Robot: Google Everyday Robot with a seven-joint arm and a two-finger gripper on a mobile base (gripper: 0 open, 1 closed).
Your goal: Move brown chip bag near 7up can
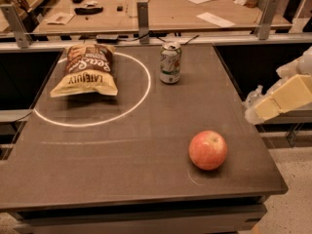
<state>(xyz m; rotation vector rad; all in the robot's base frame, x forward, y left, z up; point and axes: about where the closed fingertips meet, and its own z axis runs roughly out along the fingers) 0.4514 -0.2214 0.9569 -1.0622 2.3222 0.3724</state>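
The brown chip bag point(86, 71) lies flat at the table's back left, inside a white painted circle point(142, 95). The 7up can point(170, 62) stands upright at the back centre, just right of the circle and about two can widths from the bag. My gripper point(280, 100) is at the right edge of the view, off the table's right side and above floor level. It is far from both the bag and the can, and holds nothing that I can see.
A red apple point(208, 150) sits at the front right of the dark table point(122, 155). A metal rail point(204, 38) runs along the table's back edge. Behind it a wooden bench point(161, 9) holds papers and small tools.
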